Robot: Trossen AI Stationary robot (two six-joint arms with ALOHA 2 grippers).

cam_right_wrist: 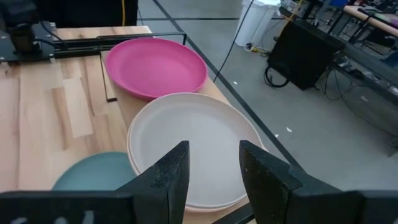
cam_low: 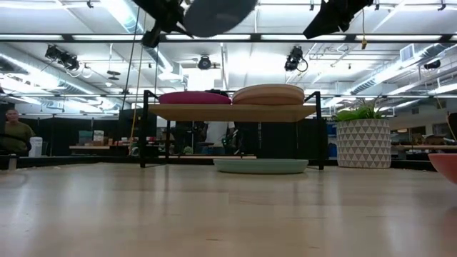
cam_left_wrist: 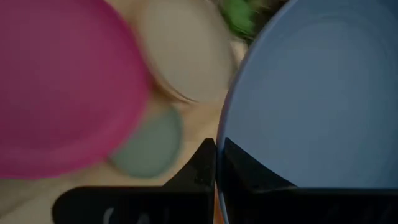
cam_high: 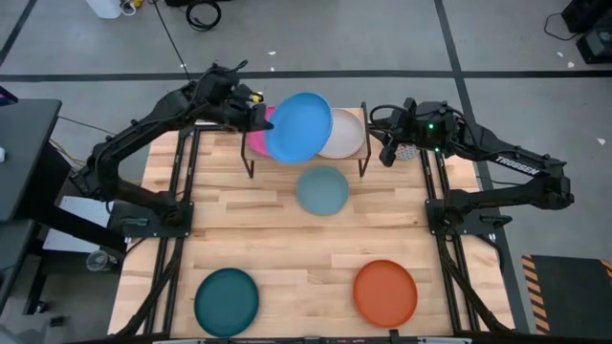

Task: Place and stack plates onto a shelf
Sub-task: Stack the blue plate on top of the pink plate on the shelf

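My left gripper (cam_high: 260, 119) is shut on the bright blue plate (cam_high: 299, 127), which hangs high over the shelf (cam_high: 356, 117). On the wooden board lie the magenta plate (cam_right_wrist: 155, 65) at the left and a cream plate (cam_right_wrist: 193, 146) on top of a short stack at the right. A pale blue plate (cam_high: 322, 189) rests flat on the table, mostly in front of the shelf. The dark teal plate (cam_high: 227, 301) and the orange plate (cam_high: 385, 292) lie near the table's near edge. My right gripper (cam_right_wrist: 213, 168) is open above the shelf's right end, just right of the cream plate. My left gripper pinches the blue plate's rim (cam_left_wrist: 219, 152) between its two fingers (cam_left_wrist: 199, 168), at the plate's left edge, coming from the table's left. The plate is lifted clear, well above the shelf, and slightly tilted (cam_low: 214, 14).
The shelf's black metal legs (cam_high: 251, 164) stand on the slatted table near its far edge. Arm mounts and rails run along both table sides (cam_high: 172, 220). Bare wood lies between the shelf and the two near plates. A person (cam_low: 13, 132) sits far off in the room.
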